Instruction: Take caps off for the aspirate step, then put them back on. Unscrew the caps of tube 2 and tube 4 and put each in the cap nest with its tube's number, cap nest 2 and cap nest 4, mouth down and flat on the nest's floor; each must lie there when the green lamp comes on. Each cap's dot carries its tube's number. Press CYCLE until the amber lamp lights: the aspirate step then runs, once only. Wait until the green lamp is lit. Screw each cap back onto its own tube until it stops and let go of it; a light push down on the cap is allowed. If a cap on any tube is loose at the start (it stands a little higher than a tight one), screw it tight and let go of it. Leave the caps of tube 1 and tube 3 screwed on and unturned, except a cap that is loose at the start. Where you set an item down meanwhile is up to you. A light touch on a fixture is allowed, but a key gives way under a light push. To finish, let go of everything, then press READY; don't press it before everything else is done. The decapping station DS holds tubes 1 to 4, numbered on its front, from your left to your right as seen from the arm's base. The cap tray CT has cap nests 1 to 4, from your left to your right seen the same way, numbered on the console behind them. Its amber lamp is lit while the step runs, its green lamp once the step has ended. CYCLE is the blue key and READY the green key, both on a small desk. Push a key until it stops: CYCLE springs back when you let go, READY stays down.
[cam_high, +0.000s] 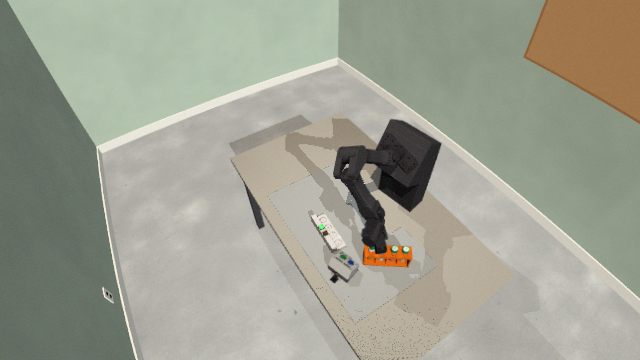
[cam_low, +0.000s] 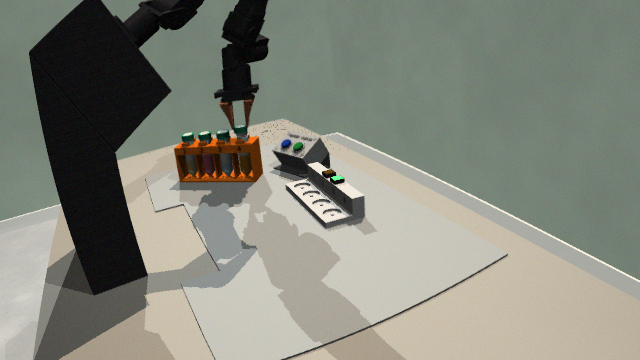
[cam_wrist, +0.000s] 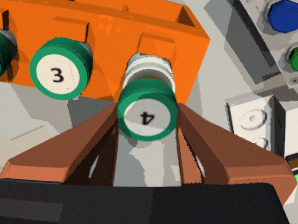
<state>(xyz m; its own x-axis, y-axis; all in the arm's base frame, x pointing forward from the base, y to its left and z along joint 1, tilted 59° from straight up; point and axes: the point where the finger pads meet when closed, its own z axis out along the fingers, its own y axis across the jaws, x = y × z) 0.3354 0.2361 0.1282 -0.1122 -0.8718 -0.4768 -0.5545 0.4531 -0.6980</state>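
My gripper (cam_low: 238, 119) is shut on the green cap 4 (cam_wrist: 148, 111), dot up, over the threaded neck of tube 4 (cam_wrist: 149, 70), at the right end of the orange decapping station (cam_low: 218, 158). In the exterior view, cap 4 (cam_low: 240, 129) stands a little higher than the caps on tubes 1 to 3 (cam_low: 204, 135). I cannot tell whether it touches the threads. Cap 3 (cam_wrist: 60, 70) sits on its tube beside it. The cap tray (cam_low: 320, 197) shows its nests empty. Its green lamp (cam_low: 338, 178) is lit and its amber lamp (cam_low: 328, 173) is dark.
The small desk with the blue CYCLE key (cam_low: 286, 143) and green READY key (cam_low: 298, 146) stands just right of the station, close to my fingers. The arm's big black base block (cam_low: 90, 145) stands at the left. The station also shows in the top view (cam_high: 387, 256).
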